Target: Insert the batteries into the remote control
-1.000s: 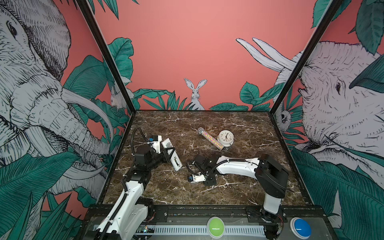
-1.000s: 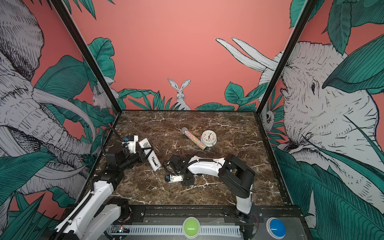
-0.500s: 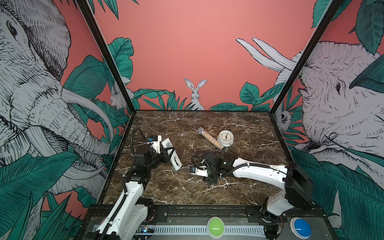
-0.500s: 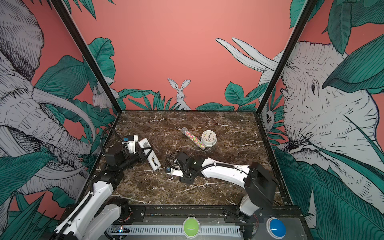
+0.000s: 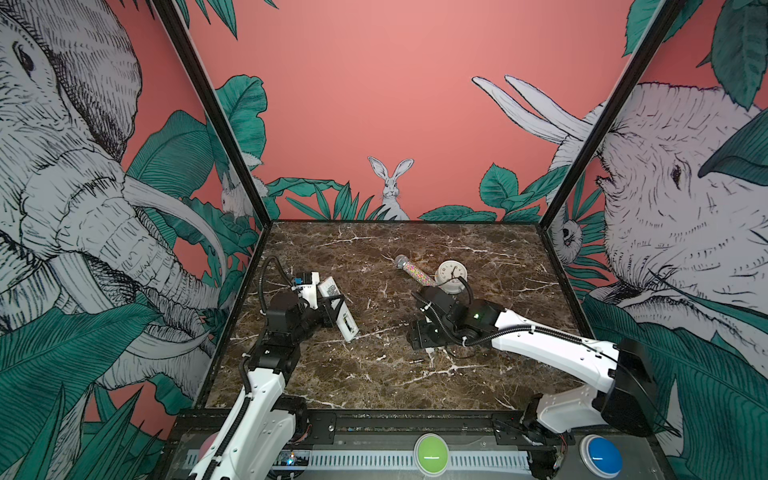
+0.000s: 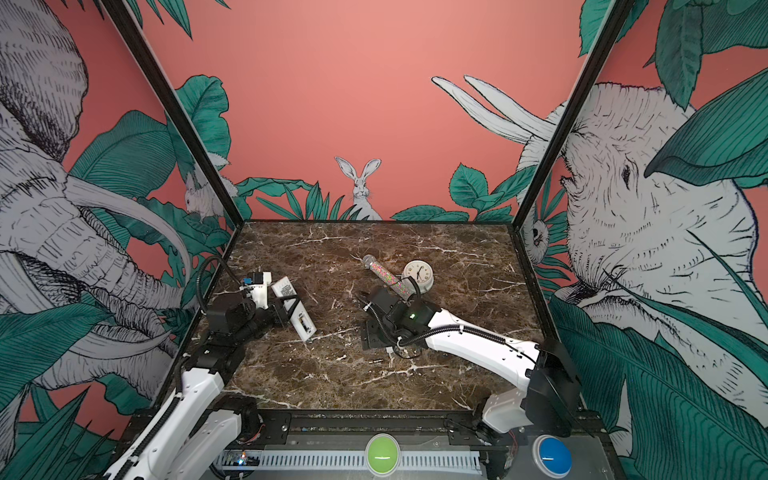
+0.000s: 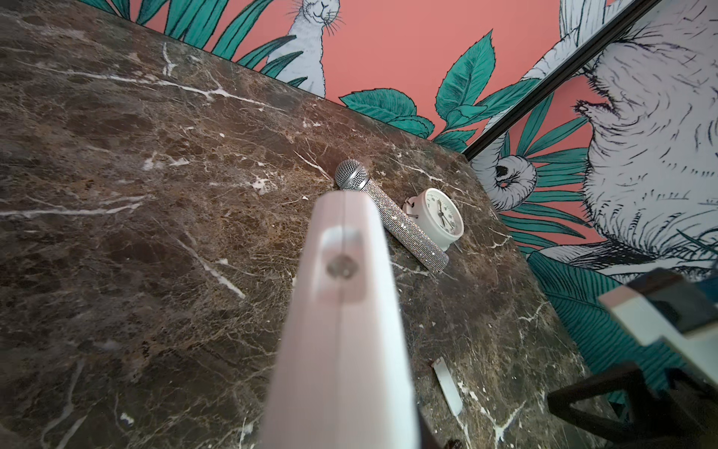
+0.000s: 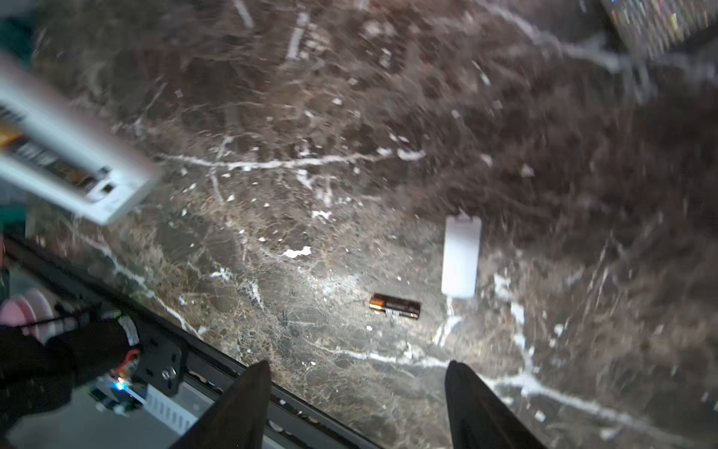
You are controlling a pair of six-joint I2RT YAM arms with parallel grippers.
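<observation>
We find the loose battery (image 8: pixel 394 306) flat on the worktop (image 8: pixel 311 116), just beside the white battery cover (image 8: pixel 461 256), off the cover's end nearer the front rail (image 8: pixel 217 373). The right end effector (image 8: pixel 357 408) hangs near the cover, fingers spread and empty; we judge it the nearer arm. The battery's long axis runs almost along the line joining the two fingers, so we reckon the wrist must turn before closing across it. Well apart from the cover, the left end effector (image 5: pixel 332 305) pinches the tilted remote control (image 5: pixel 348 324). Its compartment (image 8: pixel 58 163) is uncovered, and a second battery (image 8: pixel 39 157) seems seated there, though blurred.
</observation>
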